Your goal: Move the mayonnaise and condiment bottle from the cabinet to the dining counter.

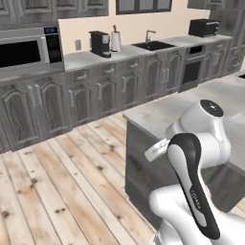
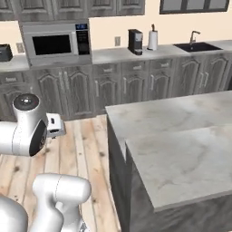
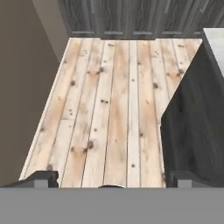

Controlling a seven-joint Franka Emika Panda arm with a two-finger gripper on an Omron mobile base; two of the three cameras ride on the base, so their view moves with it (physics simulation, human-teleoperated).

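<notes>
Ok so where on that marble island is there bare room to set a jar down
The island top lies bare across both its levels around the near corner by the wood floor. The back worktop is more crowded: the coffee machine and paper towel roll stand beside the sink.

A microwave (image 1: 26,50) sits upper left, a coffee machine (image 1: 100,43) and sink (image 1: 153,45) top centre, above plank floor (image 1: 57,191).

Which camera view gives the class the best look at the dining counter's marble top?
The right base view: the dining counter spreads wide and unobstructed there. The left base view has the arm covering part of it; the hand view catches mostly its dark base.
</notes>
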